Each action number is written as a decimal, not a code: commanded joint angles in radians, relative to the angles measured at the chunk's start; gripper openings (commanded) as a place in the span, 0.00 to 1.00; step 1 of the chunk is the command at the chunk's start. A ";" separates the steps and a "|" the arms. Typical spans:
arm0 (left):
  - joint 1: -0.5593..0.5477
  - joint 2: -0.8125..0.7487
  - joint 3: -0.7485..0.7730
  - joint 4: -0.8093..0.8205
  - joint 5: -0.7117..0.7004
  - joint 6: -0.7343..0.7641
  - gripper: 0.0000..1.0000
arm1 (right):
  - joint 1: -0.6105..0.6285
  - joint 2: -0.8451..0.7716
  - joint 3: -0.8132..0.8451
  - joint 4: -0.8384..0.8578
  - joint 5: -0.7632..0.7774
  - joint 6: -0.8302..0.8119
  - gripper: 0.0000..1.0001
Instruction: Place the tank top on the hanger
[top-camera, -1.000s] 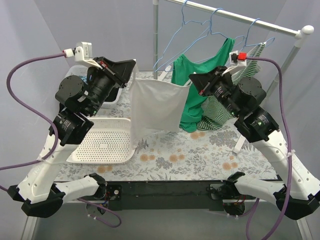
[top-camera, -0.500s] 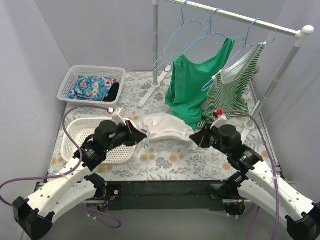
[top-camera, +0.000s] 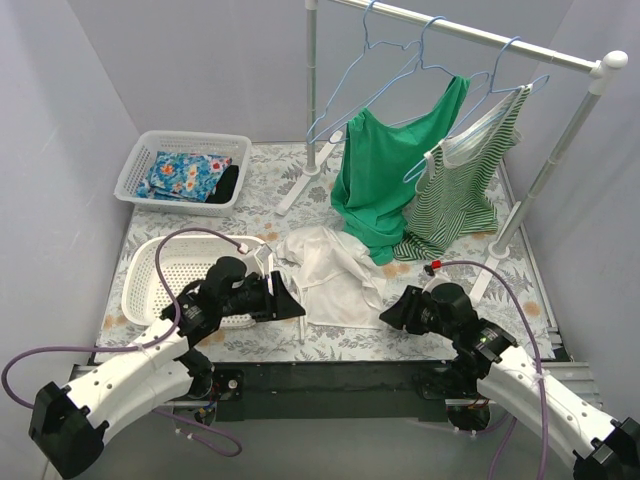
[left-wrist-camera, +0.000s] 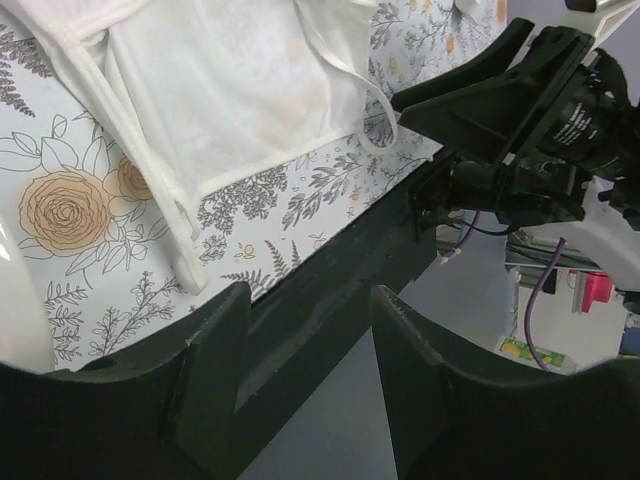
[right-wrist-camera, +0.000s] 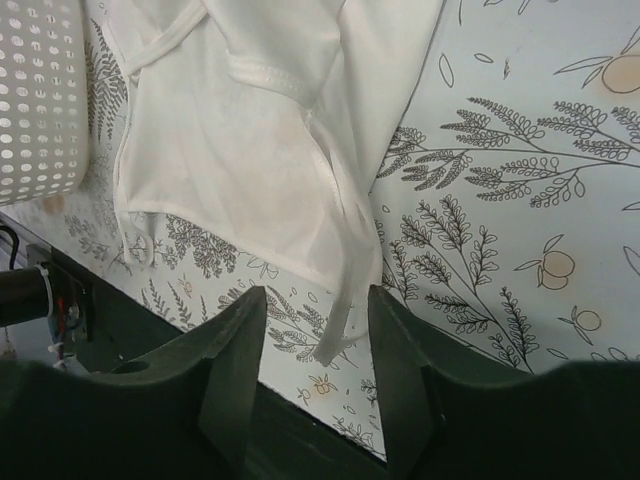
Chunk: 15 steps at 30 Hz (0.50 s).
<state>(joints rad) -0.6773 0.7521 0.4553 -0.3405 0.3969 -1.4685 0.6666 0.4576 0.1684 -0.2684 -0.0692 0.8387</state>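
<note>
Both my arms have dropped low and drawn back toward the near edge since half a second ago, and the tank top (top-camera: 328, 278), bunched up between them then, now lies loose and rumpled on the desk (top-camera: 440, 262), let go. At far left the white basket (top-camera: 150, 262) sits just beside my left arm, so I have little room to swing out that way. My left gripper (left-wrist-camera: 310, 300) hangs wide with nothing in it, aimed at the garment's near hem, and past that hem there is only a narrow band of floral cloth before the desk's dark front edge. A careless drag toward me could pull the fabric over it. The straps lie along the sides and stick out past the near hem. If I pinch only a strap, or both layers at once, the top would likely hang twisted or closed, and the hanger (top-camera: 345, 88), up on the rail (top-camera: 480, 35) well behind, could not slide in. My right gripper (right-wrist-camera: 318, 300) is equally wide and empty, with a strap end lying on the desk beneath it. Bare desk opens to its right. Further back the green top (top-camera: 385, 170) hangs with its hem just beside the tank top's far corner, next to the striped top (top-camera: 455, 190). I judge a lift toward the rail risks snagging either one.
</note>
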 joint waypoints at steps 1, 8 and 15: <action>-0.004 -0.020 0.139 -0.092 -0.047 0.057 0.54 | 0.005 0.001 0.092 -0.064 0.045 -0.030 0.56; -0.002 0.022 0.455 -0.178 -0.348 0.177 0.66 | 0.005 -0.013 0.200 -0.181 0.149 -0.075 0.63; 0.001 0.338 0.957 -0.121 -0.552 0.445 0.68 | 0.005 0.056 0.264 -0.173 0.103 -0.142 0.65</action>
<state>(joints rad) -0.6777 0.9421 1.1854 -0.4957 0.0116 -1.2114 0.6682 0.4629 0.3748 -0.4324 0.0471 0.7555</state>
